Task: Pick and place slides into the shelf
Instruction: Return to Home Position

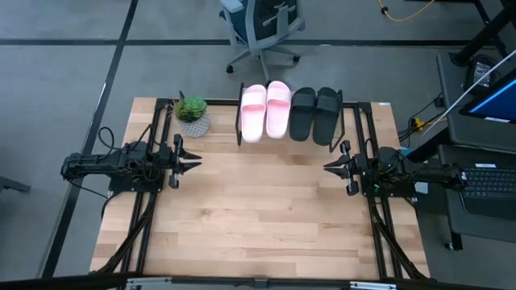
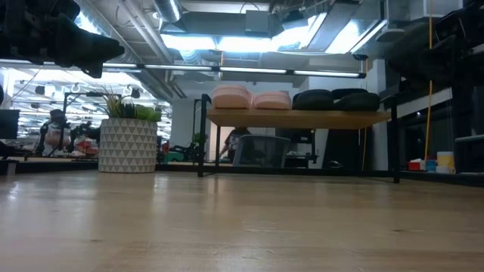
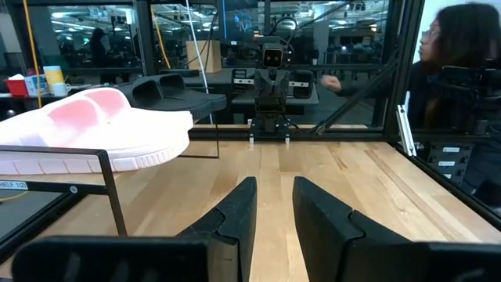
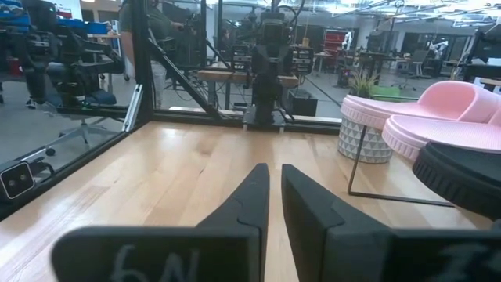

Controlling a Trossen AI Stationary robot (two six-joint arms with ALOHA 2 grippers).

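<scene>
All four slides sit soles down, side by side on the shelf [image 2: 299,118] at the table's far edge, heels toward the near edge. Two are pink slides [image 1: 253,113] [image 1: 278,109] and two are black slides [image 1: 302,114] [image 1: 326,115]. The low view shows the pink pair [image 2: 249,98] and the black pair [image 2: 336,99] on the plank top. My left gripper [image 1: 199,159] [image 3: 274,184] hovers over the table's left side, fingers slightly apart, empty. My right gripper [image 1: 325,167] [image 4: 275,168] hovers at the right side, fingers nearly together, empty. The two grippers point at each other.
A potted plant [image 1: 193,118] [image 2: 127,145] stands just left of the shelf. Black frame rails [image 1: 145,217] [image 1: 379,225] run along the table's left and right sides. A person [image 3: 462,78] is beyond the table's right edge. Bare wood [image 1: 258,201] lies between the arms.
</scene>
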